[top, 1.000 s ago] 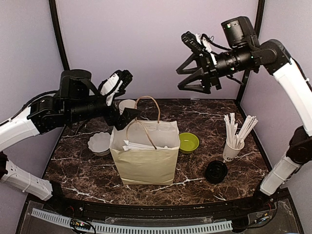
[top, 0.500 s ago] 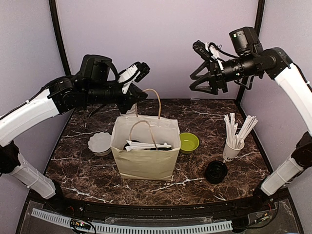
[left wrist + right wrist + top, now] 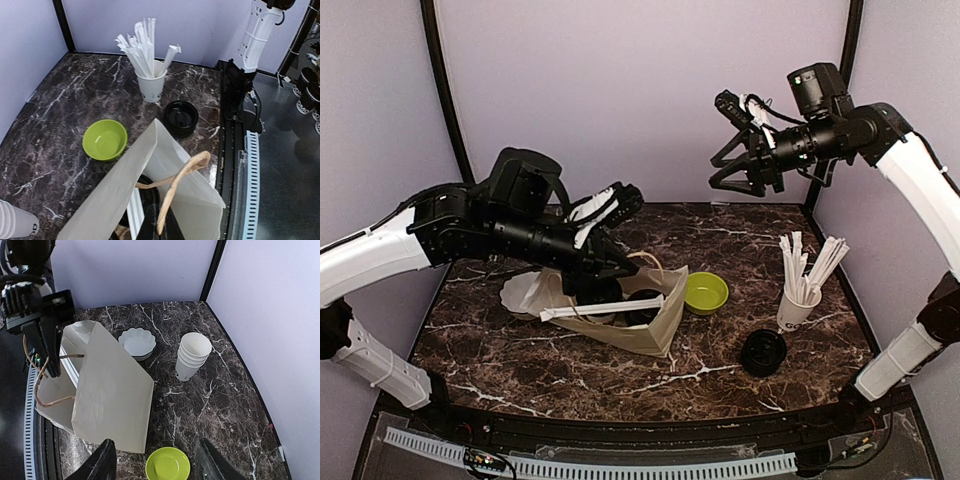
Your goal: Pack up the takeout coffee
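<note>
Takeout coffee (image 3: 640,317): apparently inside tipped bag (image 3: 655,332).
Left gripper (image 3: 605,262): clenched on bag handle (image 3: 182,172).
Right gripper (image 3: 720,172): released.
Remaining: stand bag upright.

A robot lab booth: plain lilac walls (image 3: 620,90), black frame posts (image 3: 447,100), marbled tabletop (image 3: 520,370).

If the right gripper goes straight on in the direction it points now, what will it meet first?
Probably the paper bag, seen ahead of the right gripper in its wrist view, though depth is unclear.
</note>
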Controlling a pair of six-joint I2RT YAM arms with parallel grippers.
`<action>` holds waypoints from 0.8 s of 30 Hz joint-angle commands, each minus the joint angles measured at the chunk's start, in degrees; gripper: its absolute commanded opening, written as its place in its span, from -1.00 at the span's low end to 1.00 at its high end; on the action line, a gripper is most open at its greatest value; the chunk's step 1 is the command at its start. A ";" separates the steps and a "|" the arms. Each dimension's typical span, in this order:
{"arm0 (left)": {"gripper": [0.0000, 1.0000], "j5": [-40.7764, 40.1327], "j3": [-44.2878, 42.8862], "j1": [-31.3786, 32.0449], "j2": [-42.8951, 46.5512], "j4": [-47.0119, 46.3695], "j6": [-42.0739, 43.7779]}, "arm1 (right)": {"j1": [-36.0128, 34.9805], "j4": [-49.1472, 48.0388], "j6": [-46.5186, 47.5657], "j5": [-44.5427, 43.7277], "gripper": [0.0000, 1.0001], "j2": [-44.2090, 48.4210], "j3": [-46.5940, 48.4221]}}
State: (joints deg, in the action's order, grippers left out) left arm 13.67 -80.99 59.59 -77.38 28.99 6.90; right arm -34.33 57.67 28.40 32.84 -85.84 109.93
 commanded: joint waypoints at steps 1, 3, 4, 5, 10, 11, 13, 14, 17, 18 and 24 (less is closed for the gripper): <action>-1.00 0.16 2.55 3.23 4.22 2.32 -4.79 | 0.31 -1.00 -0.38 1.92 0.07 -0.18 0.37; -1.00 -0.43 4.11 4.61 5.35 2.30 -6.27 | 0.31 -0.80 -0.29 1.78 0.08 0.40 -0.07; -1.00 -1.07 4.49 4.90 5.73 2.25 -6.56 | 0.31 -0.74 -0.24 1.46 0.08 0.61 -0.25; -1.00 -1.39 5.18 5.35 6.56 2.02 -7.91 | 0.31 -0.68 -0.27 1.18 0.08 0.67 -0.39; -1.00 -3.14 6.26 5.86 8.99 1.36 -8.36 | 0.32 -0.40 -0.27 0.61 0.08 0.38 -0.87; -1.00 -3.44 6.41 5.88 9.22 1.21 -7.99 | 0.31 -0.45 -0.31 0.50 0.08 0.22 -0.92; -1.00 -4.44 6.57 5.88 9.86 0.64 -7.44 | 0.36 -0.36 -0.37 0.39 0.09 -0.14 -0.57; -1.00 -5.15 6.60 5.89 10.16 0.23 -7.39 | 0.34 -0.29 -0.37 0.34 0.09 -0.26 -0.45; -1.00 -7.03 6.75 5.89 10.61 -0.93 -4.57 | 0.36 -0.30 -0.31 -0.39 0.11 -0.33 -0.33; -1.00 -8.98 6.65 5.89 10.55 -1.52 -4.20 | 0.32 -0.31 -0.29 -0.75 0.11 -0.37 -0.41; -1.00 -21.41 2.59 4.98 7.97 -5.60 -0.32 | 0.37 -0.41 0.01 -2.79 0.12 -0.27 -1.30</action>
State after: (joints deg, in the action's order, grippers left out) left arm 1.34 -75.20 65.19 -68.36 27.86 3.20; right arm -34.33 57.91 28.42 31.81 -86.04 109.56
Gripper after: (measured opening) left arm 0.025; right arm 0.559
